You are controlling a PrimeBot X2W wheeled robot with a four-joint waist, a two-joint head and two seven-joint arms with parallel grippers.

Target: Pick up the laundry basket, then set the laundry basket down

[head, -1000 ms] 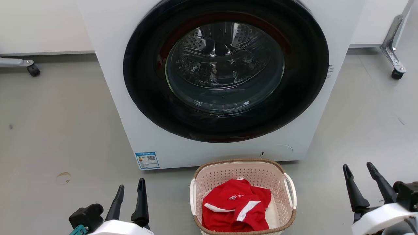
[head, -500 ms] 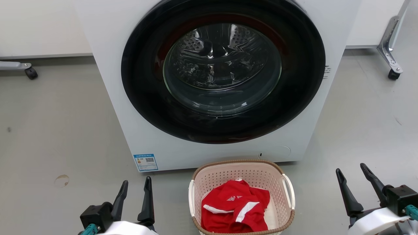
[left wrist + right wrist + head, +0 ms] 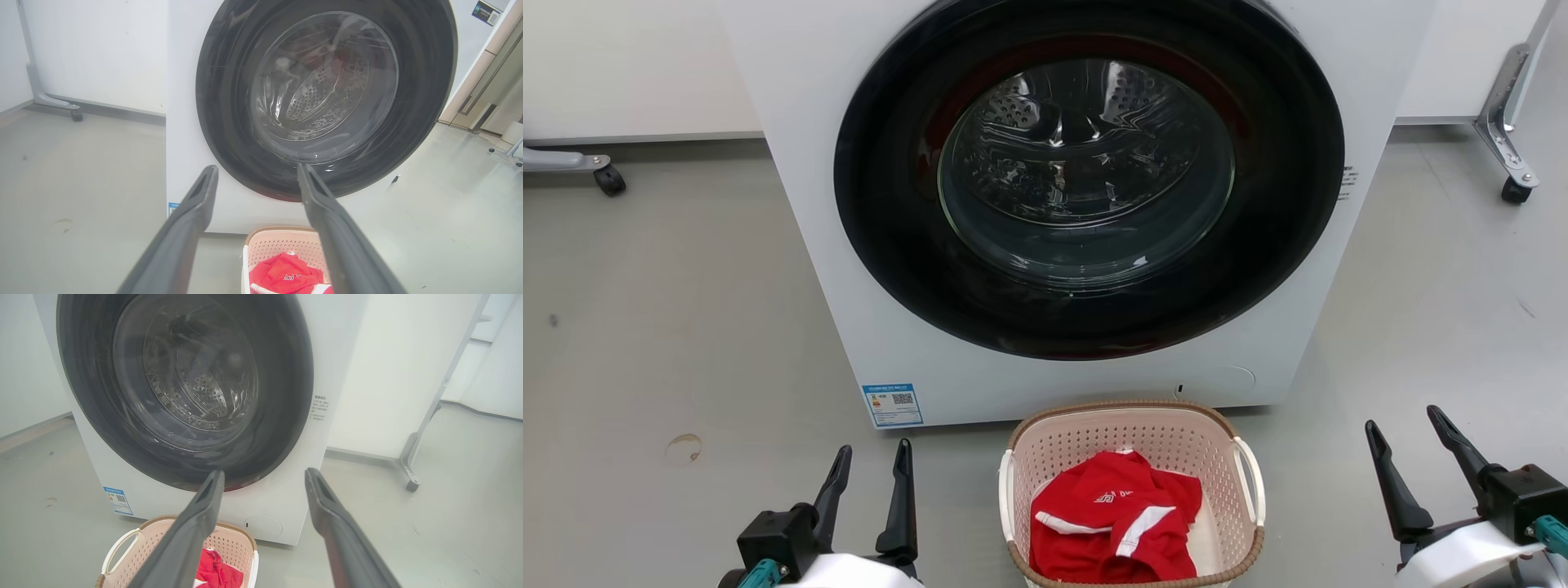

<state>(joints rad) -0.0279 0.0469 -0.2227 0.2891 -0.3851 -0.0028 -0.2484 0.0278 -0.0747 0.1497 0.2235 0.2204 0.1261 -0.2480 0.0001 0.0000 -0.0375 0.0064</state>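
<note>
My left claw (image 3: 874,449) and right claw (image 3: 1404,418) both stand spread wide, gripping nothing. The laundry basket (image 3: 1094,437) sits on the floor (image 3: 686,327) between them, nearer my left claw and touching neither. It is stiff perforated plastic holding one red garment (image 3: 1111,523), so probably light. I'd hook its white side handles (image 3: 1250,482), one per claw.

Head looks down; wrists low, facing washer (image 3: 1086,204), probably near; all share basket (image 3: 1127,433).
</note>
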